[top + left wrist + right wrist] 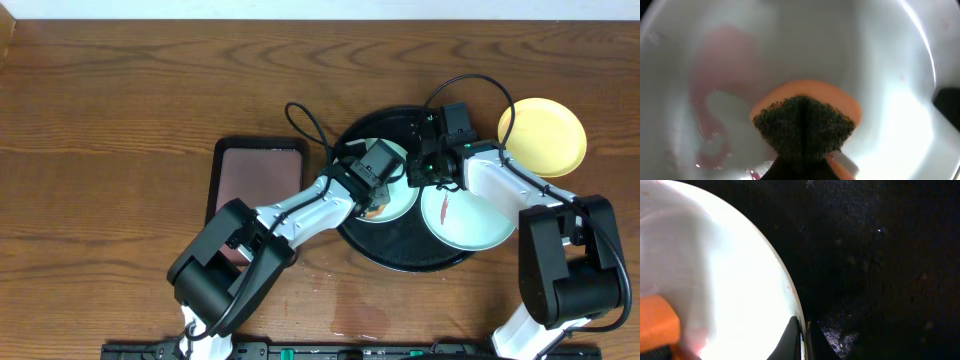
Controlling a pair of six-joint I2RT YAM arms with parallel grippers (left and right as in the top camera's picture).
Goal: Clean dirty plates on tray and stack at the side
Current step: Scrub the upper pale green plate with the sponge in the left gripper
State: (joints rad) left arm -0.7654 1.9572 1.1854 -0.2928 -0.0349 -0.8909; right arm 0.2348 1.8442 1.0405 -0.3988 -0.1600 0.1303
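On the round black tray (400,255) lies a mint-green plate (398,205) with reddish smears (720,100). My left gripper (378,188) is shut on an orange sponge with a dark green scouring face (805,125), which is pressed onto this plate. My right gripper (418,172) is shut on the plate's rim (790,295), one finger (792,340) inside and one outside. A second mint plate (470,215) with a red streak rests on the tray's right edge. A pale yellow plate (543,135) lies on the table to the right of the tray.
A small maroon tray with a black rim (258,175) sits just left of the black tray, beside my left arm. Bare wood tabletop (120,120) stretches to the left and along the back. The sponge's orange edge (657,325) shows in the right wrist view.
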